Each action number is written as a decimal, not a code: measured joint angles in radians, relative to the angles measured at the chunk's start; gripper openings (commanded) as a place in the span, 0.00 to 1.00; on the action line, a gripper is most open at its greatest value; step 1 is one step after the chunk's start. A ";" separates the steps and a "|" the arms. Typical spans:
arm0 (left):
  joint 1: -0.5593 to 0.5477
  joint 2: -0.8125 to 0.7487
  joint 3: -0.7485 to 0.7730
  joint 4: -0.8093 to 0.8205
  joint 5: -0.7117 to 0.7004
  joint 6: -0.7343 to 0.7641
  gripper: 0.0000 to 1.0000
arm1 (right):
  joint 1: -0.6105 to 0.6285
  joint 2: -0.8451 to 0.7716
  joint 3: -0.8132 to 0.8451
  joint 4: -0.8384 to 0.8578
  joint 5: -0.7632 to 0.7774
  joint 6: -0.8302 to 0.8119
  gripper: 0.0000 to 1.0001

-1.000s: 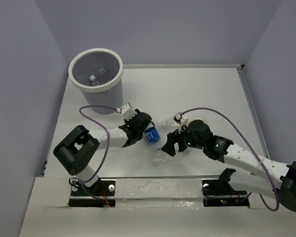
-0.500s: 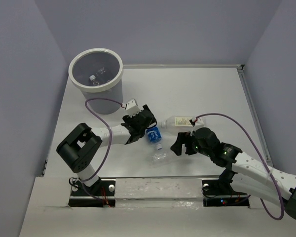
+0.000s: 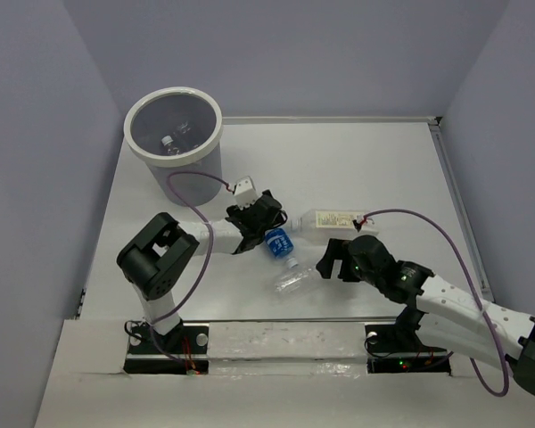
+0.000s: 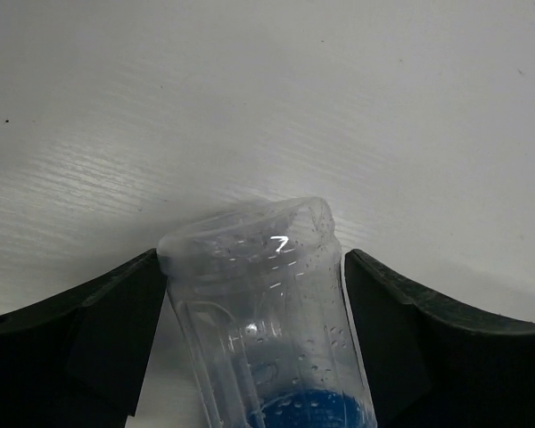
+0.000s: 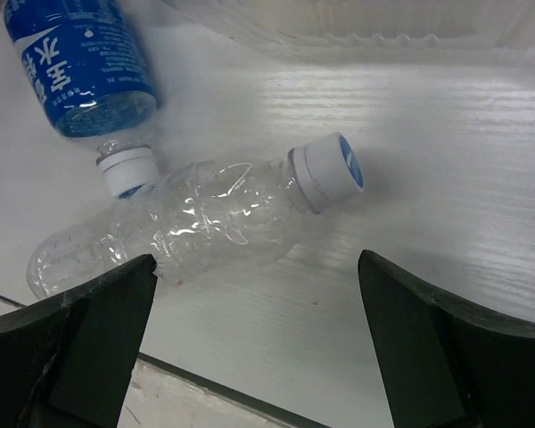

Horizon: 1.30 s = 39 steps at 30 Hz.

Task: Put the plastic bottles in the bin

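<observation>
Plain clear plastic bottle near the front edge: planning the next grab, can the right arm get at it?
Likely yes: the open right gripper hovers over the plain bottle; only a blue-labelled plastic bottle crowds it.

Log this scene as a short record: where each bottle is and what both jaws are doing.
Bin: far left of table, capped bottle visible inside
Blue-label bottle: between open left jaws, mid-table
Plain bottle: lying on table, ahead of open right jaws
Beige-label bottle: lying on table, untouched
Left to bin: three
</observation>
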 measured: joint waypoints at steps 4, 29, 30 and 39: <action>0.009 0.019 0.000 0.006 0.006 -0.002 0.61 | 0.000 0.012 -0.009 -0.002 0.025 0.039 1.00; 0.017 -0.401 -0.120 -0.110 -0.101 0.081 0.37 | 0.000 0.329 -0.039 0.352 0.016 0.237 0.82; 0.017 -0.444 -0.117 -0.121 -0.107 0.095 0.37 | 0.000 0.336 -0.039 0.362 0.017 0.240 0.76; 0.025 -0.652 0.115 -0.194 -0.206 0.289 0.37 | 0.000 0.211 -0.119 0.388 0.024 0.249 0.49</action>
